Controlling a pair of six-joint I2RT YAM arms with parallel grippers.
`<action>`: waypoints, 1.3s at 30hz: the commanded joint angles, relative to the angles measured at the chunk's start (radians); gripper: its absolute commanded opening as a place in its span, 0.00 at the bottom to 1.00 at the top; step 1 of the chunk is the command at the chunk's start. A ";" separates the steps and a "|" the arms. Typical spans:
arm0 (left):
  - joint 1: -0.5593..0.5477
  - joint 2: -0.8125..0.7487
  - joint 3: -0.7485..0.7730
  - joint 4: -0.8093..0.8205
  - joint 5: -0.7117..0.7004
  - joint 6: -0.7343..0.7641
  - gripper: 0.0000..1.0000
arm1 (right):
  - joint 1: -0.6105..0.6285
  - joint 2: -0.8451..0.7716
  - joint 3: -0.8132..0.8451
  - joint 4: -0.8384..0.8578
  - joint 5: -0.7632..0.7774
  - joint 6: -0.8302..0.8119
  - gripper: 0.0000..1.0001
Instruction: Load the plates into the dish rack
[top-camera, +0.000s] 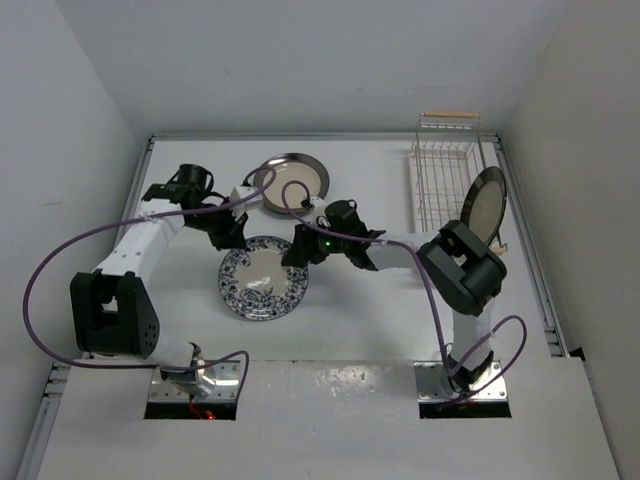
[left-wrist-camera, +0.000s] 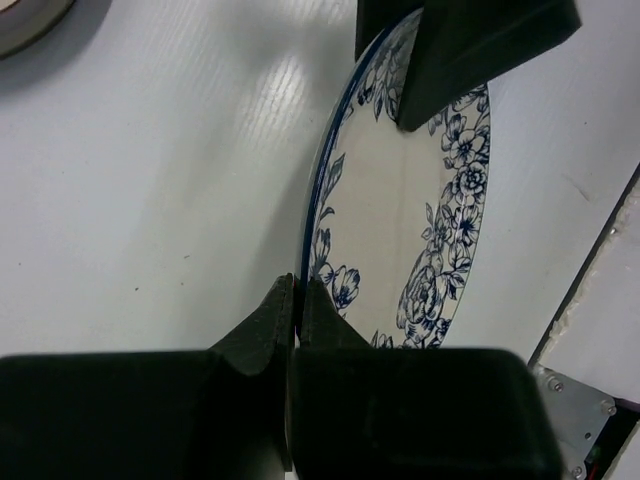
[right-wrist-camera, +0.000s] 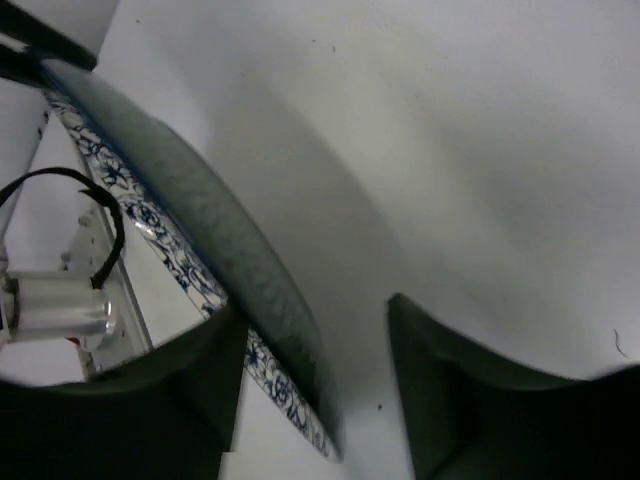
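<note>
blue floral plate (top-camera: 262, 283) is centre frame: white, blue flowers round the rim, face up, looks slightly tilted with one edge raised. dark-rimmed cream plate (top-camera: 291, 178) lies flat at upper centre, just above it. third plate (top-camera: 487, 205), cream with a dark rim, stands on edge at the lower end of the white wire dish rack (top-camera: 443, 152), upper right, with a wooden handle bar (top-camera: 448, 116) at the rack's top end.

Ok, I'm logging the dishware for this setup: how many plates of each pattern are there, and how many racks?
Blue floral plate: 1
Cream plates with dark rims: 2, the flat cream plate and the upright cream plate
Dish rack: 1
Total: 4
</note>
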 joint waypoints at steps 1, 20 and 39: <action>-0.010 -0.057 0.005 0.016 0.082 -0.016 0.00 | 0.007 0.053 0.044 0.222 -0.094 0.155 0.46; 0.262 -0.076 0.276 0.060 -0.173 -0.223 0.98 | -0.215 -0.568 0.245 -0.438 0.312 -0.106 0.00; 0.311 -0.027 0.115 0.158 -0.348 -0.315 0.98 | -0.669 -0.597 0.483 -0.830 0.822 -0.613 0.00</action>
